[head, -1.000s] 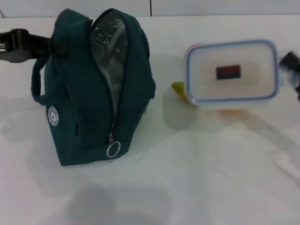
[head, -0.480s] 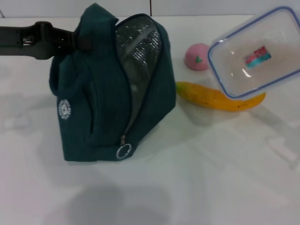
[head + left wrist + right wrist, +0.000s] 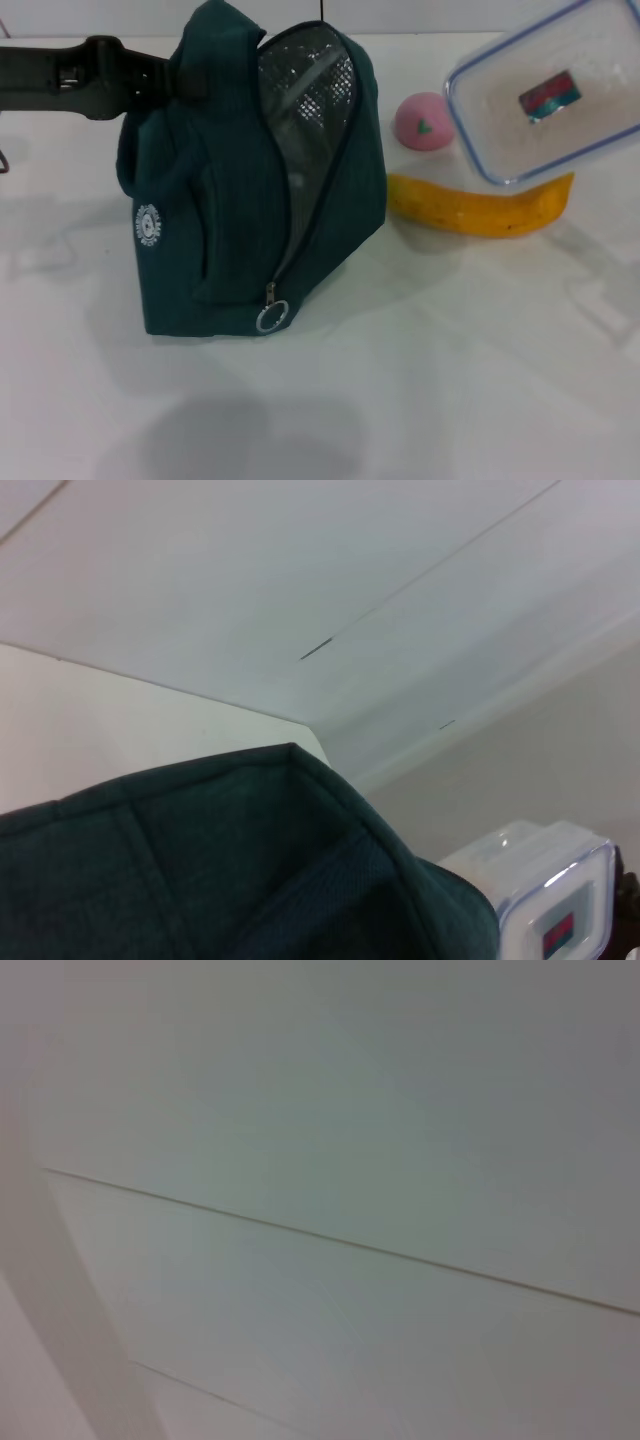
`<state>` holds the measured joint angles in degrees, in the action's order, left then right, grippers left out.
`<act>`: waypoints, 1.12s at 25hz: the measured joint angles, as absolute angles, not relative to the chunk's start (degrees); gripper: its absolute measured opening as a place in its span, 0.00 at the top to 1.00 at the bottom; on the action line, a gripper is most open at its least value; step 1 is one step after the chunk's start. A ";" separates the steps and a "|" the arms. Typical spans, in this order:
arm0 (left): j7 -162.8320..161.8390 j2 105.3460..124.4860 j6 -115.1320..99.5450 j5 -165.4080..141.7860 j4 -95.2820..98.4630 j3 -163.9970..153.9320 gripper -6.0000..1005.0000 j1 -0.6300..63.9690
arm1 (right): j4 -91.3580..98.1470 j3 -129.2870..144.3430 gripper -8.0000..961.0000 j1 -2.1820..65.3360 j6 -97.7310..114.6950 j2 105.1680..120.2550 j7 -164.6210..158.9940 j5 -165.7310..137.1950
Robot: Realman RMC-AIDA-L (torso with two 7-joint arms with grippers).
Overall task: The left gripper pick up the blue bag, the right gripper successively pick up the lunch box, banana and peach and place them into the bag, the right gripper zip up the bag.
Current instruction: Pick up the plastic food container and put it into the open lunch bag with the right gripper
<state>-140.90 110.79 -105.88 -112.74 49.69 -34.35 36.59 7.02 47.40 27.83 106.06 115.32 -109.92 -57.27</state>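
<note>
The blue bag point(image 3: 235, 220) stands left of centre on the white table, unzipped, its silver foil lining point(image 3: 312, 120) facing right. My left gripper point(image 3: 178, 82) comes in from the left and is shut on the bag's top by the handle. The bag's fabric point(image 3: 200, 870) fills the lower left wrist view. The lunch box point(image 3: 550, 95) hangs tilted in the air at the upper right, above the banana point(image 3: 480, 210) and the peach point(image 3: 422, 122), which lie on the table. Of my right gripper only a dark sliver point(image 3: 630, 885) shows at the box's edge point(image 3: 545, 900).
A ring zip pull point(image 3: 271, 317) hangs at the bag's lower front. White table point(image 3: 400, 400) spreads in front of the bag and the fruit. The right wrist view shows only pale wall panels point(image 3: 320, 1160).
The lunch box has risen and moved right, uncovering the banana and peach. The bag has shifted a little to the right with my left gripper and opened wider.
</note>
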 joint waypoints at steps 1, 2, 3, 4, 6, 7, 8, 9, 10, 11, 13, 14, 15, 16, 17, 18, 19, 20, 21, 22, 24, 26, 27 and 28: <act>-140.93 110.92 -105.86 -112.74 49.61 -34.33 0.95 36.60 | 7.16 47.40 0.89 27.95 106.40 115.31 -110.19 -56.59; -140.96 111.02 -105.83 -112.74 49.58 -34.31 0.95 36.61 | 7.29 47.39 0.89 28.07 106.69 115.32 -110.44 -56.04; -140.99 111.22 -105.79 -112.75 49.55 -34.35 0.95 36.61 | 7.40 47.38 0.89 28.28 106.99 115.31 -110.67 -55.43; -140.99 111.45 -105.73 -112.80 49.47 -34.45 0.95 36.65 | 7.41 47.38 0.89 28.56 107.12 115.31 -110.84 -54.93; -141.01 111.85 -105.64 -112.84 49.38 -34.62 0.95 36.83 | 7.43 47.39 0.89 29.31 107.19 115.33 -110.99 -54.23; -141.01 112.01 -105.63 -112.86 49.33 -34.62 0.95 36.95 | 7.43 47.40 0.89 29.85 107.20 115.36 -111.06 -54.06; -141.01 112.24 -105.63 -112.90 49.29 -34.63 0.95 37.13 | 7.40 47.42 0.89 30.35 107.21 115.39 -111.12 -54.02; -141.02 112.37 -105.63 -112.94 49.29 -34.63 0.95 37.19 | 7.31 47.45 0.89 31.01 107.21 115.43 -111.22 -53.99; -141.01 112.59 -105.63 -113.02 49.26 -34.63 0.95 37.29 | 7.21 47.50 0.89 31.65 107.23 115.51 -111.32 -53.97; -140.98 112.76 -105.63 -113.13 49.17 -34.63 0.95 37.33 | 7.11 47.52 0.89 32.28 107.25 115.61 -111.39 -53.97; -140.66 113.18 -105.51 -113.23 48.30 -34.68 0.95 37.49 | 6.99 47.53 0.89 33.59 107.26 115.93 -111.52 -53.96; -140.44 113.31 -105.44 -113.23 47.75 -34.73 0.95 37.64 | 6.91 47.50 0.89 34.26 107.21 116.04 -111.53 -53.95; -140.22 113.42 -105.32 -113.24 47.20 -34.76 0.95 37.84 | 6.75 47.47 0.89 34.85 107.10 116.13 -111.53 -53.92; -139.95 113.56 -105.20 -113.27 46.60 -34.83 0.95 38.11 | 6.52 47.45 0.89 35.61 106.95 116.20 -111.53 -53.90; -139.78 113.64 -105.13 -113.28 46.25 -34.95 0.95 38.37 | 6.10 47.49 0.89 36.37 106.85 116.20 -111.53 -53.88; -139.58 113.78 -105.02 -113.30 45.96 -35.11 0.95 38.61 | 5.73 47.57 0.89 37.03 106.77 116.20 -111.49 -53.87; -139.49 113.88 -104.95 -113.29 45.85 -35.24 0.95 38.78 | 5.40 47.66 0.89 37.58 106.69 116.20 -111.43 -53.87; -139.43 114.10 -104.75 -113.29 45.85 -35.35 0.95 38.92 | 5.05 47.83 0.89 38.25 106.55 116.20 -111.37 -53.87; -139.39 114.30 -104.58 -113.29 45.85 -35.42 0.95 39.05 | 4.85 47.93 0.89 38.64 106.43 116.20 -111.33 -53.87; -139.37 114.46 -104.47 -113.29 45.84 -35.44 0.95 39.16 | 4.58 48.04 0.89 39.27 106.29 116.19 -111.20 -53.93; -139.34 114.73 -104.41 -113.25 45.83 -35.52 0.95 39.24 | 4.07 48.22 0.89 40.29 105.90 116.19 -110.78 -54.23; -139.30 114.92 -104.42 -113.14 45.82 -35.80 0.95 39.27 | 3.89 49.29 0.89 40.83 104.68 116.18 -110.17 -54.45; -139.26 115.04 -104.43 -113.05 45.81 -36.05 0.95 39.28 | 3.88 49.93 0.89 40.84 103.96 116.19 -109.93 -54.55; -139.22 115.10 -104.44 -112.93 45.80 -36.18 0.95 39.29 | 3.87 50.51 0.89 40.81 103.14 116.19 -109.72 -54.57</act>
<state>-139.22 115.10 -104.44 -112.93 45.80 -36.18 39.29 3.87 50.51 40.81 103.14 116.19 -109.72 -54.57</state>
